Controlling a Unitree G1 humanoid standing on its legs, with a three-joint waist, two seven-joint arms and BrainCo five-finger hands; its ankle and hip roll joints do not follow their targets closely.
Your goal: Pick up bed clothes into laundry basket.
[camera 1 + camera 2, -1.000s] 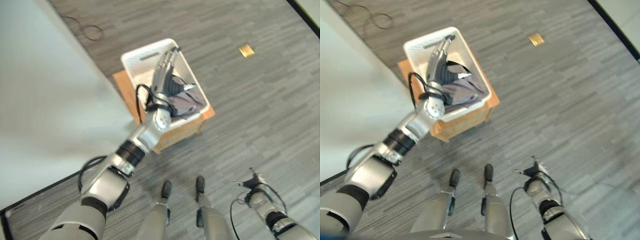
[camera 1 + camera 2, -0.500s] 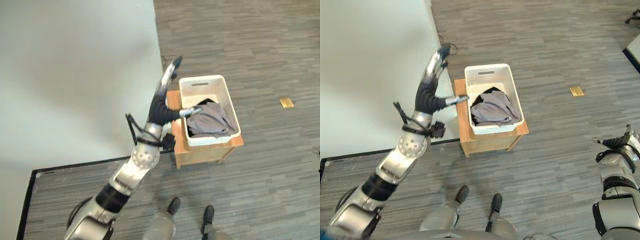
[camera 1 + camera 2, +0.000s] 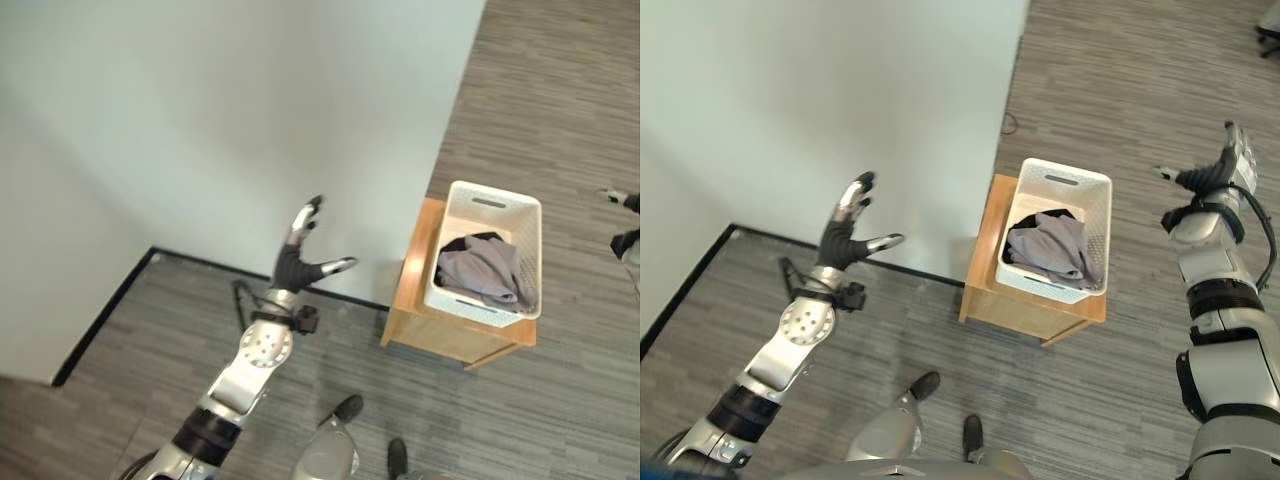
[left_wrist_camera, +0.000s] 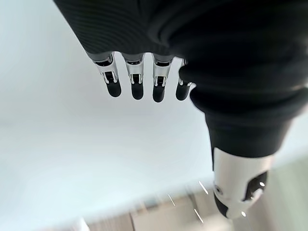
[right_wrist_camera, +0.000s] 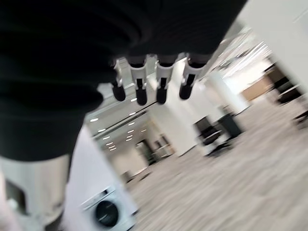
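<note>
A white laundry basket (image 3: 1092, 203) stands on a low wooden stand (image 3: 985, 280) beside the pale wall. Grey and dark bed clothes (image 3: 1052, 249) lie bunched inside it. My left hand (image 3: 845, 232) is raised in front of the wall, well left of the basket, fingers straight and thumb spread, holding nothing. In its own wrist view the fingers (image 4: 136, 81) point at the pale wall. My right hand (image 3: 1225, 168) is lifted to the right of the basket, open and empty, its fingers (image 5: 161, 84) straight.
The large pale wall (image 3: 820, 100) takes up the upper left, edged by a dark frame (image 3: 700, 265) at the floor. Grey plank floor (image 3: 1120, 380) surrounds the stand. The right wrist view looks out at distant office furniture (image 5: 219, 130).
The camera has swung, shifting the basket rightward in view. My left hand has drawn away from the basket to the left in front of the wall. My right hand has risen beside the basket.
</note>
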